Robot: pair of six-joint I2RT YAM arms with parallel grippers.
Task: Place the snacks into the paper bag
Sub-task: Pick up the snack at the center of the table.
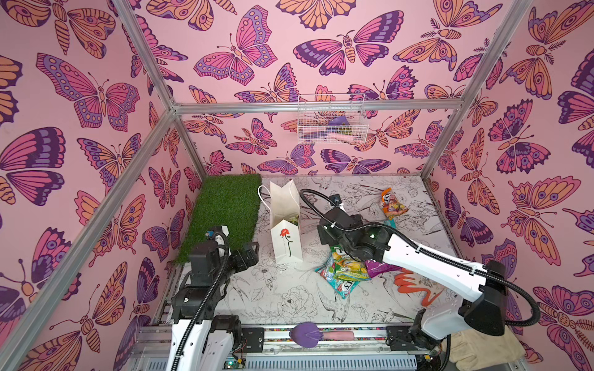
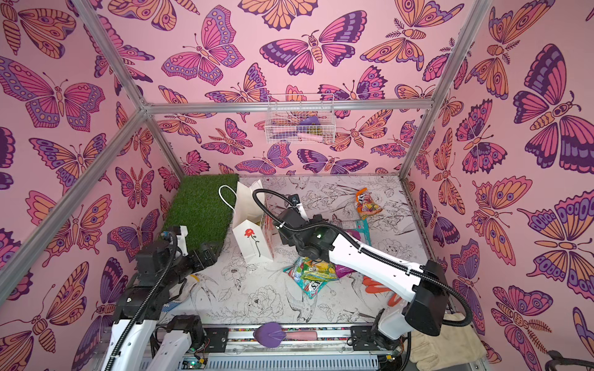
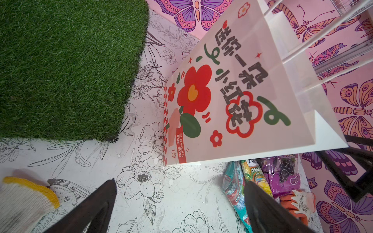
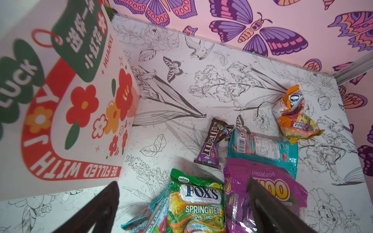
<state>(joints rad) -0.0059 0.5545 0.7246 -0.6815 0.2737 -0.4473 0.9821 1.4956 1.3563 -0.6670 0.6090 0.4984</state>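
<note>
Paper bag (image 1: pixel 286 241) stands upright on the table (image 1: pixel 273 305), near the grass mat (image 1: pixel 225 205), w/ a strip of table btwn them. Its mouth is open & sth greenish shows inside, too small to ID.

R claw (image 4: pixel 181 181) is spread wide w/ nothing btwn the fingers. It hangs over the snack pile, the fingers partly covering the green-yellow pkt (image 4: pixel 195 203) & the purple pkt (image 4: pixel 268 171); it's well clear of them. In both top views the R arm hides that claw & part of the pile.

A teal pkt (image 4: pixel 262 147) lies partly under the purple one, w/ the brown bar wrapper (image 4: pixel 210 143) just beside it. A 2nd teal pkt (image 4: pixel 149 215) pokes out from under the green-yellow one, cut off by the frame edge. The orange pkt (image 4: pixel 294 117) lies apart, nearer the back wall.

L claw (image 3: pixel 179 182) is wide too & empty, raised by the mat's near corner, facing the bag.

Orange glove (image 1: pixel 414 282) is half hidden under the R arm. White glove (image 3: pixel 22 203) is cut off at the frame edge. Wire basket (image 1: pixel 331 119) hangs on the back wall; contents are hard to make out.
</note>
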